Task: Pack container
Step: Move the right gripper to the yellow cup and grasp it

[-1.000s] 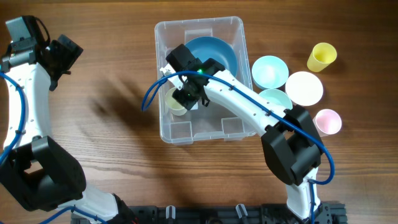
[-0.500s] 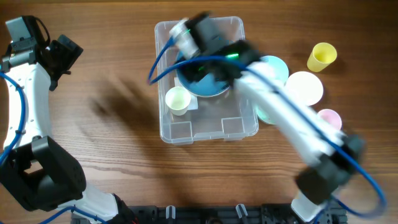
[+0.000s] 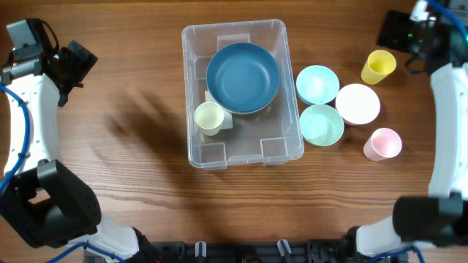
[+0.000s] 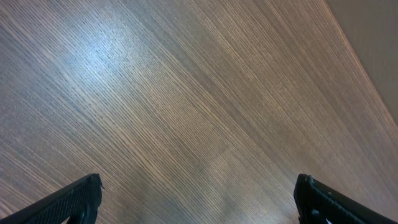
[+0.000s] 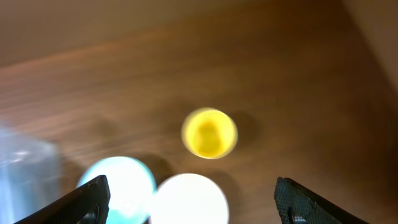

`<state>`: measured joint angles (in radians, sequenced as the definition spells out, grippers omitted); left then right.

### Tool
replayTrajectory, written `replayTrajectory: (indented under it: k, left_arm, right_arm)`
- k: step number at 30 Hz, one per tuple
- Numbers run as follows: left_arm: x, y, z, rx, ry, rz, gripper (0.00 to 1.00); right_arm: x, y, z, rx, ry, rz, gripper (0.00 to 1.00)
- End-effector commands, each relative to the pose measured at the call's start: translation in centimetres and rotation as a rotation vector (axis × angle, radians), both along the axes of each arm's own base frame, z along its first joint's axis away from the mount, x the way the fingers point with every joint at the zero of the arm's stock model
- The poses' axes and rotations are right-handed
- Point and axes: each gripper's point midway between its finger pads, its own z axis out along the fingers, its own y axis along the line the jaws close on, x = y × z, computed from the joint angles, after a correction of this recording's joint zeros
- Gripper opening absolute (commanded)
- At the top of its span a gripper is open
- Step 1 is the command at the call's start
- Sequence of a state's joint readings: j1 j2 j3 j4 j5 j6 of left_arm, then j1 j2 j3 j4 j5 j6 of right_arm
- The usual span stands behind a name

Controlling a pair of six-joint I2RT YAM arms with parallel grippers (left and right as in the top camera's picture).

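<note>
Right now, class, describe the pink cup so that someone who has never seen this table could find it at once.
Find the large clear container mid-table. In the cluster of bowls and cups to its right, the pink cup stands nearest the robot, beside the white bowl. It is the only pink piece, unlike the yellow cup farther back.

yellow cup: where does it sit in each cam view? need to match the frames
Overhead: yellow cup at upper right, outside the container, just above and right of the white bowl.
Left wrist: not in it; only bare table.
Right wrist: yellow cup near the centre, blurred, seen from above.
Shared landmark: the white bowl, next to the cup in both the overhead and right wrist views.
</note>
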<state>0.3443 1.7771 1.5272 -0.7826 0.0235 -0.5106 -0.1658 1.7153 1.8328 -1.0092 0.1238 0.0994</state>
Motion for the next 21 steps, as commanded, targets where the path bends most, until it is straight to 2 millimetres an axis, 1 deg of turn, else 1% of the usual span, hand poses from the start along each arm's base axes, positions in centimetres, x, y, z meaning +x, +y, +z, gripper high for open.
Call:
replayTrajectory:
  k: [1, 2, 4, 6, 7, 9, 14, 15, 16, 17, 20, 21]
  left_arm:
    - [0.2, 0.2, 0.0, 0.002, -0.001, -0.002, 1.00]
    - [0.2, 0.2, 0.1, 0.002, -0.002, -0.002, 1.00]
    - [0.2, 0.2, 0.1, 0.002, -0.002, -0.002, 1.00]
    - [0.2, 0.2, 0.0, 0.002, -0.001, -0.002, 1.00]
    - [0.2, 0.2, 0.0, 0.002, -0.001, -0.002, 1.00]
    - [0.2, 0.2, 0.0, 0.002, -0.001, -0.002, 1.00]
    - [0.2, 0.2, 0.1, 0.002, -0.002, -0.002, 1.00]
    - [0.2, 0.2, 0.0, 0.002, -0.001, -0.002, 1.00]
    - [0.2, 0.2, 0.1, 0.002, -0.002, -0.002, 1.00]
    - [0.2, 0.2, 0.0, 0.002, -0.001, -0.002, 1.00]
    - [0.2, 0.2, 0.0, 0.002, -0.001, -0.002, 1.00]
    - [0.2, 0.2, 0.1, 0.002, -0.002, -0.002, 1.00]
  right_arm:
    - [0.8, -2.6, -6.8, 0.093, 0.127, -0.089, 0.86]
    - [1.0, -3.4, -8.2, 0.104, 0.150, -0.111, 0.86]
    - [1.6, -4.1, -11.0, 0.140, 0.190, -0.125, 0.86]
    - [2.3, -4.5, -13.9, 0.174, 0.231, -0.126, 0.86]
    - [2.4, -4.6, -14.8, 0.179, 0.246, -0.130, 0.86]
    - [2.9, -4.8, -17.6, 0.189, 0.283, -0.131, 0.86]
    - [4.2, -4.7, -21.4, 0.210, 0.304, -0.123, 0.86]
    - [4.4, -4.7, -21.7, 0.216, 0.302, -0.122, 0.84]
    - [4.6, -4.7, -22.1, 0.221, 0.300, -0.132, 0.79]
    - [4.7, -4.8, -22.1, 0.224, 0.295, -0.135, 0.68]
    - [5.0, -4.8, -21.9, 0.220, 0.280, -0.133, 0.26]
    - [5.1, -4.9, -21.7, 0.219, 0.276, -0.131, 0.17]
